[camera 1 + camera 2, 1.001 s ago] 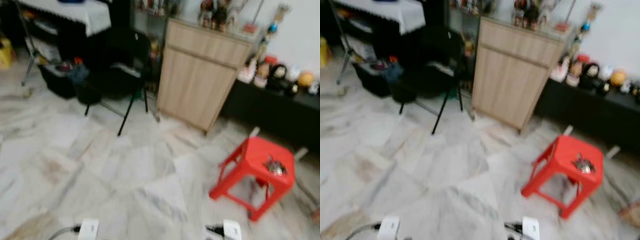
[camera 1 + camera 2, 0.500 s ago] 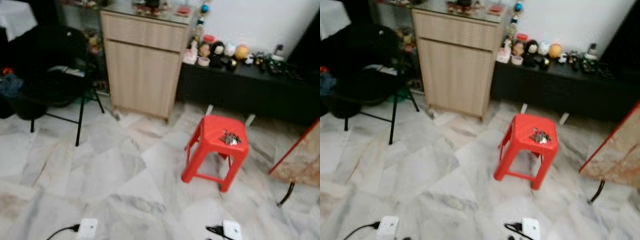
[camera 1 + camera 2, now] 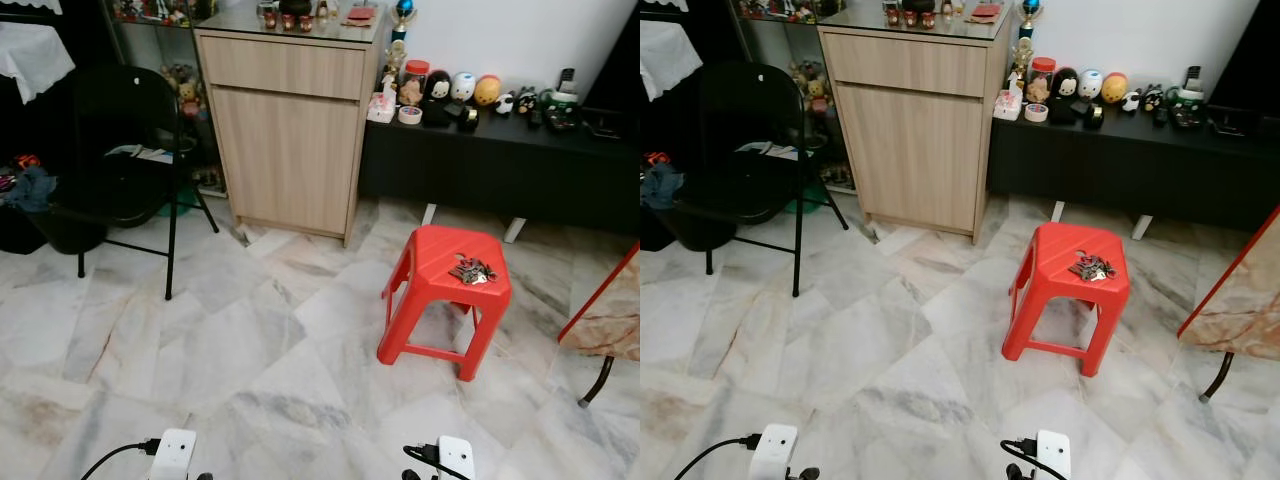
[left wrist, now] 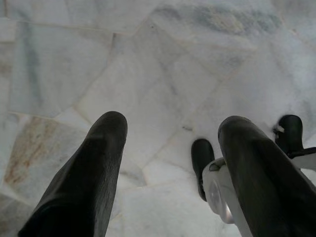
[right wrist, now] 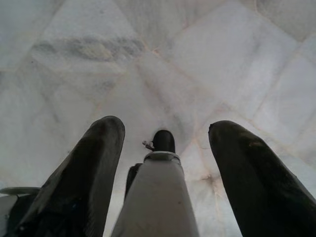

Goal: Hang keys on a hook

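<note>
Lying tangled: metal keys [image 3: 472, 270] atop red stool [image 3: 432, 262]

Marble floor [image 3: 250, 340], wooden cabinet [image 3: 290, 130], black folding chair [image 3: 120, 150] (left), red stool [image 3: 440, 285].

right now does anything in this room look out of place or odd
Yes: a bunch of metal keys lies loose on top of the red plastic stool in front of the black low bench, rather than on a hook. Both grippers, left and right, hang open over the marble floor.
</note>
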Tool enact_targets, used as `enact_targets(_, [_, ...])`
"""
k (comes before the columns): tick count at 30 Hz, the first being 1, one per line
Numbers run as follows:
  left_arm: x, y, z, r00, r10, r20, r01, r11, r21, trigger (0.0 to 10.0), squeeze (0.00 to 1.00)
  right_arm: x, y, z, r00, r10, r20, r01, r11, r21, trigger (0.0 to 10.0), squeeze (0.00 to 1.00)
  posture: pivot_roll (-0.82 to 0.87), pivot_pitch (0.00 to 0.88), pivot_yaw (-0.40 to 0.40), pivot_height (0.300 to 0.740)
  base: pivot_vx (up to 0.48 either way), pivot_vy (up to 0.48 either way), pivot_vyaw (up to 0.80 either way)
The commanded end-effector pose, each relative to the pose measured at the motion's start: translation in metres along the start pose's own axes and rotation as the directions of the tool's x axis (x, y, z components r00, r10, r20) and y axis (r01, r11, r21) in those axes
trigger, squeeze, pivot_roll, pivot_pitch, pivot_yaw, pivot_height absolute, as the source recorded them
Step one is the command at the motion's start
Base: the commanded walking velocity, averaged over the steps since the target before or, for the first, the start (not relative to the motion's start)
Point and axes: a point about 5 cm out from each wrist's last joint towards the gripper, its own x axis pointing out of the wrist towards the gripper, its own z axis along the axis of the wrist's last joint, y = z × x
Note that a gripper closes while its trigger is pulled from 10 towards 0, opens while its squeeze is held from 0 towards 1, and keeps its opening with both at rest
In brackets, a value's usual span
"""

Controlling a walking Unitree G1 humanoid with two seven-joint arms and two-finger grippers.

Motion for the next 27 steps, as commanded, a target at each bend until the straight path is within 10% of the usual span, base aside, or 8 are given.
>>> enact_targets(1, [0.0,0.003,0.001,1.0,0.005,-0.008,-0.005,1.0,0.0,10.0,0.0,0.0,0.002,0.002,1.0,-0.007,0.012,0.007,1.0,0.027,10.0,0.0,0.12,0.0,-0.015,0.732,0.0,0.0,0.0])
enact_targets(27, [-0.002,-0.014,-0.012,1.0,-0.026,-0.008,0.026,0.996,-0.082,10.0,0.0,-0.004,-0.015,-0.008,1.0,-0.03,0.01,0.03,0.999,0.012,10.0,0.0,0.08,0.0,-0.071,0.732,0.0,0.0,0.0])
